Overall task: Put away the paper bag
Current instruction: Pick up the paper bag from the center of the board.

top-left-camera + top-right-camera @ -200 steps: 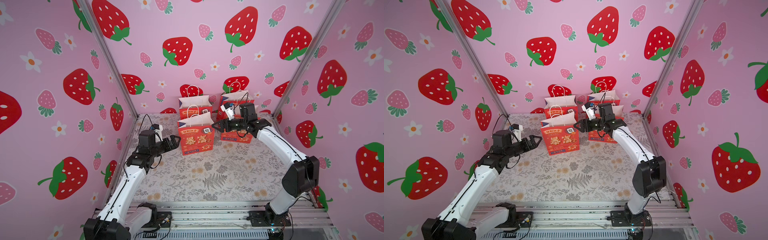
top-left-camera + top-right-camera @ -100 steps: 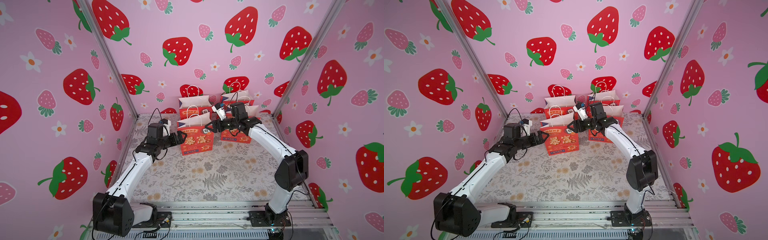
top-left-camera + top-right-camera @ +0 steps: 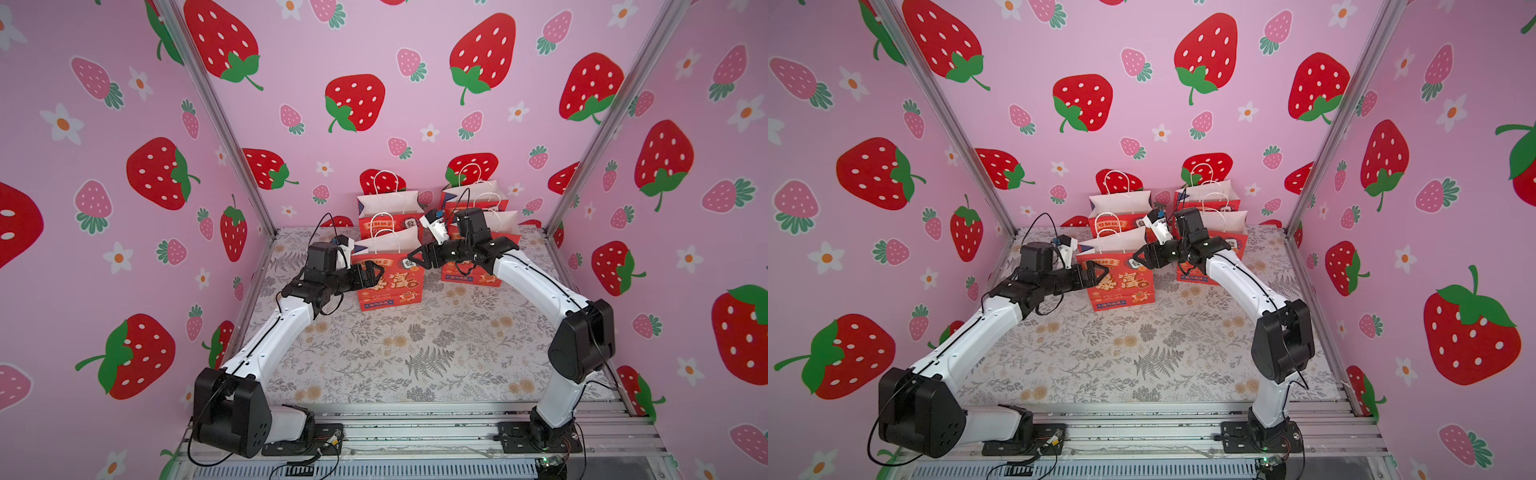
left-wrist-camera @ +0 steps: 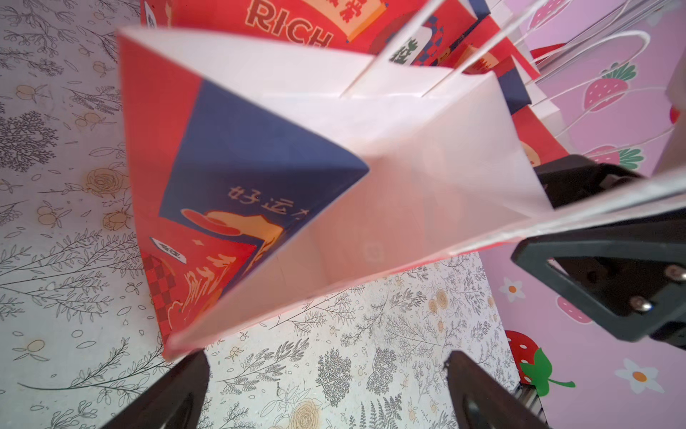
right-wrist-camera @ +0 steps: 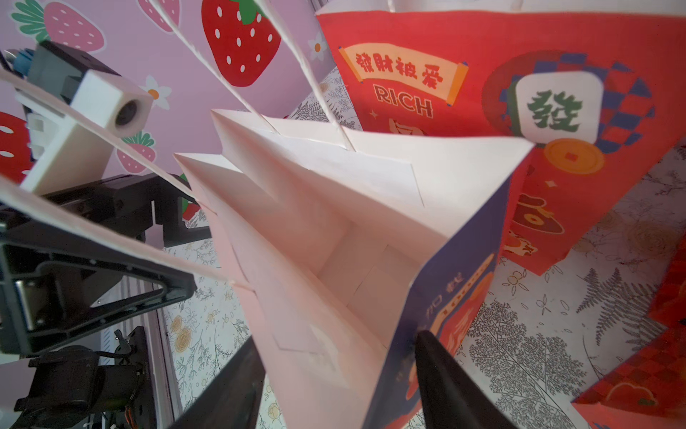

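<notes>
The paper bag (image 3: 390,286) (image 3: 1121,291), red with white handles, stands upright and open-mouthed in front of the others. My left gripper (image 3: 376,272) (image 3: 1102,274) is open at its front left corner. In the left wrist view the bag (image 4: 371,148) lies just beyond the left gripper (image 4: 326,356), with only the mat between the fingers. My right gripper (image 3: 413,259) (image 3: 1138,259) is open and straddles the bag's right end. In the right wrist view the bag (image 5: 334,223) passes between the right gripper's (image 5: 337,338) fingers, close to both.
Three more red paper bags stand behind: one at the back left (image 3: 388,208), one at the back right (image 3: 478,199) and one just behind my right arm (image 3: 503,232). Pink strawberry walls close in the floral mat (image 3: 415,353) on three sides.
My left arm has reached forward to the bag's left corner. My right gripper has moved left onto the bag's right end and its jaws have narrowed a little. The bag has shifted slightly to the left.
</notes>
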`<state>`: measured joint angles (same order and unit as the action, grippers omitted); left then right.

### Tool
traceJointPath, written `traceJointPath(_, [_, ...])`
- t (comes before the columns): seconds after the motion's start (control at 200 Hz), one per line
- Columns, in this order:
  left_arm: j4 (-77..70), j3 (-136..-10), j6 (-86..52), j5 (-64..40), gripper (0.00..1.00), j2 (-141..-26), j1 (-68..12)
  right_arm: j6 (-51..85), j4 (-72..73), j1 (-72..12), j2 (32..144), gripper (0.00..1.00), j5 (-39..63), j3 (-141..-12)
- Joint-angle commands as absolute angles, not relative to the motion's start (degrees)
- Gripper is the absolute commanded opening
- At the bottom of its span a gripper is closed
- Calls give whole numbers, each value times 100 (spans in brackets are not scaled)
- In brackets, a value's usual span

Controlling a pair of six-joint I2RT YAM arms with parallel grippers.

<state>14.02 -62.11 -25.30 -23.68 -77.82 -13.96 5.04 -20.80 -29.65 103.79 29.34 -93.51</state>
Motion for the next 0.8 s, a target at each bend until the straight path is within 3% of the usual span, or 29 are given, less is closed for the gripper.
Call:
traceJointPath(0.0, [1459, -6464, -2435, -2490, 100, -7855, -1441, 536, -1864, -3023, 10078, 69, 2862, -8940])
traceJointPath(0.115, [1454, -6500, -2443, -2516, 99, -7932, -1452, 588, -1668, -3032, 9923, 77, 2792, -8646])
traceJointPath(0.28, [1424, -6555, -2489, -2571, 99, -8002, -1528, 707, -1533, -3032, 10045, 70, 2832, -8705])
traceJointPath(0.555, [1650, -6648, -2359, -2701, 100, -8147, -1608, 996, -1074, -3036, 10122, 68, 2818, -8887])
traceJointPath(0.735, [1664, -6691, -2360, -2803, 100, -8233, -1626, 1157, -1037, -3067, 10289, 53, 2796, -9025])
traceJointPath(0.795, [1732, -6738, -2330, -2840, 100, -8254, -1641, 1210, -1037, -3081, 10309, 41, 2765, -9035])
